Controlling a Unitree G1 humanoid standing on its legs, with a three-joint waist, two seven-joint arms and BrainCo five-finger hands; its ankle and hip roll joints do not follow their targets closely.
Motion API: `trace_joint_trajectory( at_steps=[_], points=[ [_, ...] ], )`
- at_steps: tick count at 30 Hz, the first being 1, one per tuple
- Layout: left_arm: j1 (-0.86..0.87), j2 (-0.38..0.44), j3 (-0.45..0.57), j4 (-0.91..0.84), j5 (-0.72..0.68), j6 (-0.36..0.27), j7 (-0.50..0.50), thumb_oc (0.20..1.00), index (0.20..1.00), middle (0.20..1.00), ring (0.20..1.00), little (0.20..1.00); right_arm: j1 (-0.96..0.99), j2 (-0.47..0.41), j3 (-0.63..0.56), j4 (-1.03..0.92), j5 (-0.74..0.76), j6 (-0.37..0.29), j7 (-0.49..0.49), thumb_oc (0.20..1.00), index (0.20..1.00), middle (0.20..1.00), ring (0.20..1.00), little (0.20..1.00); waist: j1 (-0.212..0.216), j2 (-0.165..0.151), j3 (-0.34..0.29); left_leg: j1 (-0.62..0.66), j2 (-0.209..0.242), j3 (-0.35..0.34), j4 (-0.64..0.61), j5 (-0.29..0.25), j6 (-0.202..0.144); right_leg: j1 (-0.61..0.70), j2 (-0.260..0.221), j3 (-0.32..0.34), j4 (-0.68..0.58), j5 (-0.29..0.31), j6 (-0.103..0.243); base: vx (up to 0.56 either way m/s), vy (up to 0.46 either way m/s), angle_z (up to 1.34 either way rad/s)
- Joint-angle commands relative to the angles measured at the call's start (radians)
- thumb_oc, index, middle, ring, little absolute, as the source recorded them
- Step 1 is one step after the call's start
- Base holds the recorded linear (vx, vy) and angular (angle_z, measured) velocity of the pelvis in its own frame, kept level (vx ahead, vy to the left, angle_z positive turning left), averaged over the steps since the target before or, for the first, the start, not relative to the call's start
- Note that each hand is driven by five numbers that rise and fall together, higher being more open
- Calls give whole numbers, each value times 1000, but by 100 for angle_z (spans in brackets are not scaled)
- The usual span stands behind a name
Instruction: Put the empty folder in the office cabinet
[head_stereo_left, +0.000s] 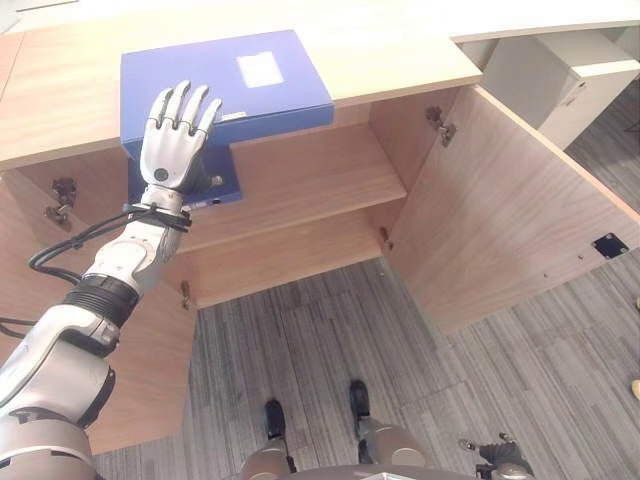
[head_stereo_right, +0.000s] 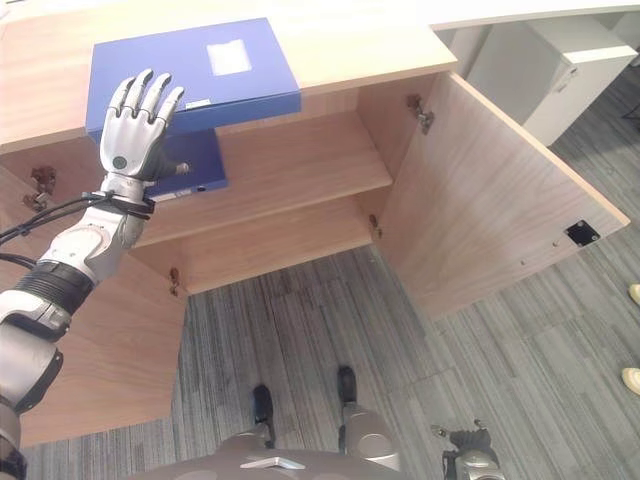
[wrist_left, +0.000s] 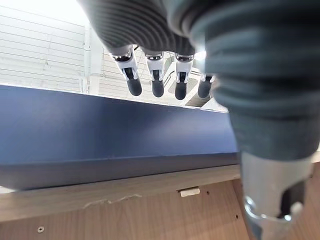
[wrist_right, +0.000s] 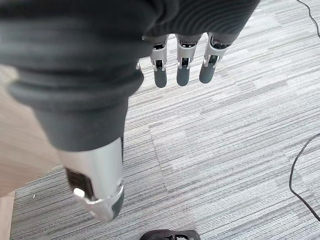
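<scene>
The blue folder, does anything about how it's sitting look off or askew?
Yes. The blue folder lies on the cabinet top, with its near end jutting out past the front edge above the open shelf. The left hand, fingers straight, is over that overhanging end. Nothing looks damaged.

Grey striped carpet tiles (head_stereo_left: 330, 350) cover the floor. A white cabinet (head_stereo_left: 560, 80) stands at the far right beside the wooden furniture. In the left wrist view, pale slatted blinds (wrist_left: 40, 55) show bright light behind them.
</scene>
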Motion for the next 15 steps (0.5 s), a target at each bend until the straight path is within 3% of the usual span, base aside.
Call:
trace_joint_trajectory(
  at_steps=[1, 15],
  points=[
    [-149, 41, 34, 91, -53, 22, 53, 1000, 1000, 1000, 1000, 1000, -25, -53, 18, 26, 22, -26, -30, 1000, 1000, 1000, 1000, 1000, -17, -16, -20, -29, 45, -12, -5, -86, -37, 50, -71, 4, -1, -136, 114, 0, 0, 0],
    [-262, 83, -64, 254, -99, 15, 46, 1000, 1000, 1000, 1000, 1000, -32, -69, 31, 12, 39, -43, -34, 1000, 1000, 1000, 1000, 1000, -32, -22, -20, -62, 57, -7, -5, -71, -41, 12, -65, 9, -1, -122, 116, -1, 1, 0]
  ],
)
